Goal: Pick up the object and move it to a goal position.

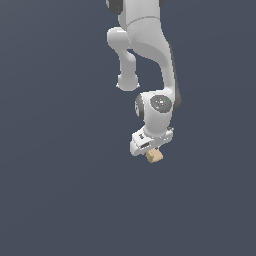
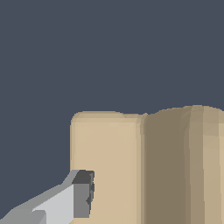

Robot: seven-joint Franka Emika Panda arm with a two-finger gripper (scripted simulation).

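And here's the gripper (image 1: 151, 151), pointing down under the white arm (image 1: 150, 60) in the exterior view, with the object (image 1: 155, 157) peeking out just beneath it; the wrist view shows one grey finger (image 2: 70, 201) with its dark pad pressed up against the tan face of the object (image 2: 131, 166), the other finger out of sight; my call is the jaws are clamped on the piece, though only one contact is actually visible.

Handling, now; it looks like a small, rigid block, light by the look of it and nothing fragile about the main body; the faces are smooth and matte, so slip is possible if the squeeze is shallow; the sensible hold is across the flat, blocky part, where the pad sits now, not on the rounded end and not on any thin section, which could twist in the grip.

Looks; tan, beige, a flat-fronted slab with softly rounded top corners in the wrist view, then a shaded vertical groove, then a curved, ribbed portion running off the frame edge; in the exterior view it is a little tan nub, narrower than the white hand (image 1: 147, 141) above it, set against plain dark grey-blue; whether it is off the surface I cannot tell; no goal marker shows.
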